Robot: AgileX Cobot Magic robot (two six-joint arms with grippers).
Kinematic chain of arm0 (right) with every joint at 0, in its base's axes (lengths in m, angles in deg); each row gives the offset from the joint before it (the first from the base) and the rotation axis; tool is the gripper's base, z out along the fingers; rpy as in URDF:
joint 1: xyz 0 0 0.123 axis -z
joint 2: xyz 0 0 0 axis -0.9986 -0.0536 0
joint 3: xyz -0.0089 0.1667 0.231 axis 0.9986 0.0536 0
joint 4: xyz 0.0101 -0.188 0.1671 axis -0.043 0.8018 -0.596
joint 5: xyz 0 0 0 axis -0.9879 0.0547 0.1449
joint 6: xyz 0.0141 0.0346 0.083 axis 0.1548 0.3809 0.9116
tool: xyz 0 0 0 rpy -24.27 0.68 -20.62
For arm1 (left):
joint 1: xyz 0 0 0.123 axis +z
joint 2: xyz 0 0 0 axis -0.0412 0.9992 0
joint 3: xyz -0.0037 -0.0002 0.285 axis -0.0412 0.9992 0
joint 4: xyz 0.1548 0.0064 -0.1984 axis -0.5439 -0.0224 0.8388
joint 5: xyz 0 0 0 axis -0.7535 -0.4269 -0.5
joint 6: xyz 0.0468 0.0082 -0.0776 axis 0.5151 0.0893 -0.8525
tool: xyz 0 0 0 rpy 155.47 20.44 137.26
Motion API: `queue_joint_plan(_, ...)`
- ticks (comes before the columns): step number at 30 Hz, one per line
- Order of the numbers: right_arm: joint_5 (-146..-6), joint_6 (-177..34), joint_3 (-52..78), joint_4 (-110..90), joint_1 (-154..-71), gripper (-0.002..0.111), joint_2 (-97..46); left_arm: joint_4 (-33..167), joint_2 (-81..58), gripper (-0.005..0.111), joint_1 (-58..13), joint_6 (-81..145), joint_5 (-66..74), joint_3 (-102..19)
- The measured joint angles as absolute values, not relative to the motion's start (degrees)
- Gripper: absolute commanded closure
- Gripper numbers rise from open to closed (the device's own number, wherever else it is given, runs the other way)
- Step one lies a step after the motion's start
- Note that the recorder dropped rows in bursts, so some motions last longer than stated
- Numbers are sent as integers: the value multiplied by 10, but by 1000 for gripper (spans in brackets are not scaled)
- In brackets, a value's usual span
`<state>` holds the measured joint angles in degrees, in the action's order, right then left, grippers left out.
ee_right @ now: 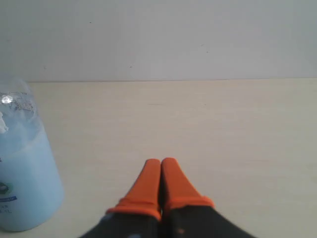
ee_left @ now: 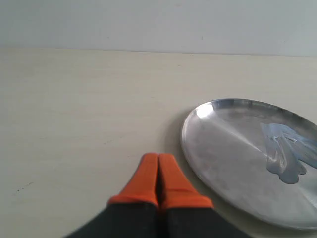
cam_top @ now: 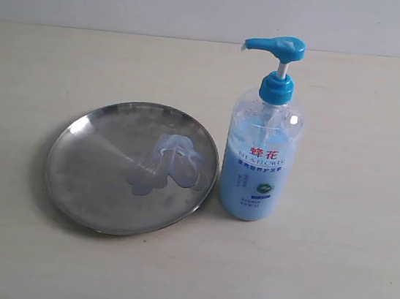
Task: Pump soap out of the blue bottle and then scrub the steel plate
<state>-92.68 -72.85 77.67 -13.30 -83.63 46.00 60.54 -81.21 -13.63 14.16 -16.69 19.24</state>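
1. Presently, the steel plate [cam_top: 86, 171] lies flat on the pale table [cam_top: 330, 284]. Its low rim and shiny floor are in full sight from the exterior view.
2. Soap [cam_top: 168, 164]: a glossy, pale blue squiggle sits on the plate's floor. It is on the half of the plate nearest the bottle and stops short of the rim.
3. Blue bottle [cam_top: 259, 165]: it stands upright on the table just beside the plate, with its base close against the plate's rim. Whether the two touch cannot be told. Light-blue liquid fills most of the body, and the label carries red characters. The bright blue pump head [cam_top: 276, 47] has its spout turned toward the plate's side.
4. Left gripper [ee_left: 158, 157]: the orange fingertips are pressed together with nothing between them. It is over bare table just beside the plate's rim, on the side of the plate away from the bottle. It is clear of the metal.
5. Right gripper [ee_right: 161, 161]: the orange fingertips are pressed together and empty. It is over bare table on the far side of the bottle from the plate, apart from the bottle's wall.
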Motion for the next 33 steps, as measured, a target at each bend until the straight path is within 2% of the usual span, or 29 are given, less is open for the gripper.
queue_joint_plan(33, -934, -729, 774, -133, -836, 108, 440, 605, -812, 107, -136, 142, -167, 192)
